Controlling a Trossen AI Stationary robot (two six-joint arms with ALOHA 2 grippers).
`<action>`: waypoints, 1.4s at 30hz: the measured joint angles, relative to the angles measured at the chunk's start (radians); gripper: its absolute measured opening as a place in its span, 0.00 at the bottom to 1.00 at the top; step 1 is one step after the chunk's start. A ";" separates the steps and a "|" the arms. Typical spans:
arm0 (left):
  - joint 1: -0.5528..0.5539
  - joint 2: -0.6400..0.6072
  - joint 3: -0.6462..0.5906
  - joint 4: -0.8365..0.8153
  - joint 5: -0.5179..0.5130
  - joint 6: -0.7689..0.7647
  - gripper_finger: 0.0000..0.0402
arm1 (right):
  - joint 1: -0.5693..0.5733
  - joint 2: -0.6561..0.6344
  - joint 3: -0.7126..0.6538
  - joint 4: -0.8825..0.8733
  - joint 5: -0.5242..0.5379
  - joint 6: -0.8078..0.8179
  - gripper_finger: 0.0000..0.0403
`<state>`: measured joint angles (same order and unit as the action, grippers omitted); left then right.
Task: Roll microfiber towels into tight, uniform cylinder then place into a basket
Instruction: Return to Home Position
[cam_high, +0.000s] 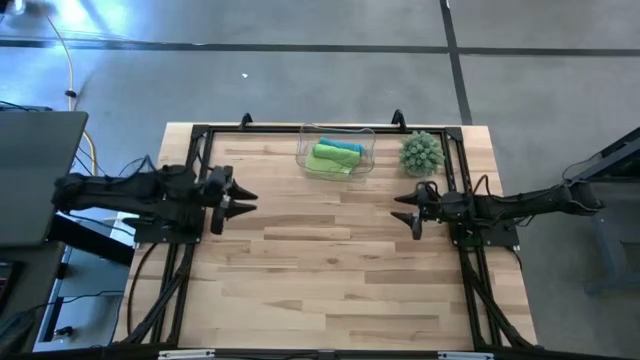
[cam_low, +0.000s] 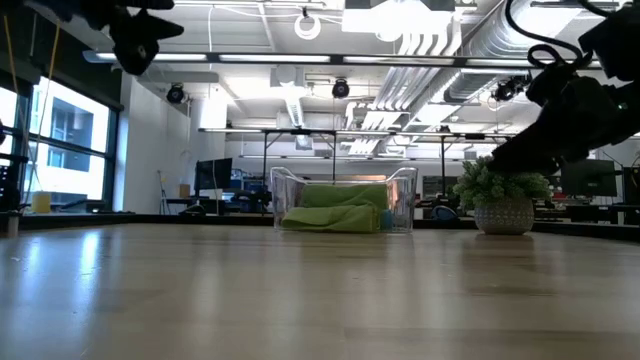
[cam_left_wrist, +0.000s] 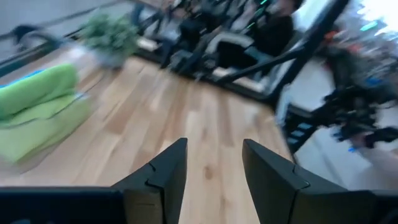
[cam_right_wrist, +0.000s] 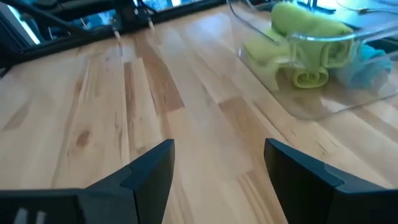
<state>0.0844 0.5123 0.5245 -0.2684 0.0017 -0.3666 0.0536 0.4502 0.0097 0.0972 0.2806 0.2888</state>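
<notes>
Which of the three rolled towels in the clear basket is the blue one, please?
The teal towel, lying along the far wall of the basket; the other two, in front of it, are lime green.

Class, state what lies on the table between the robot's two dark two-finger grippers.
Only bare light wooden tabletop separates the left gripper and right gripper, per the high view.

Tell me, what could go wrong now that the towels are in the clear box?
Two things might. The green towels are piled nearly to the rim of the basket, and the rolls look loose, so the top one could unroll or slide out. The plant ball also stands close to the right pincer, which hangs open. A swing that way could knock it over. The left pincer is open too, far from both.
</notes>
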 joint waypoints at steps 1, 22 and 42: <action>0.004 -0.018 -0.046 0.064 0.021 0.002 0.36 | 0.000 0.000 0.000 -0.009 0.000 -0.002 0.60; 0.093 -0.039 -0.508 0.719 0.062 0.070 0.36 | 0.000 0.000 0.000 -0.042 -0.003 -0.133 0.60; 0.092 -0.087 -0.508 0.690 0.062 0.055 0.36 | -0.001 -0.259 0.000 -0.042 -0.003 -0.133 0.60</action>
<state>0.1764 0.4250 0.0170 0.4220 0.0639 -0.3111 0.0525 0.1916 0.0093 0.0556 0.2775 0.1558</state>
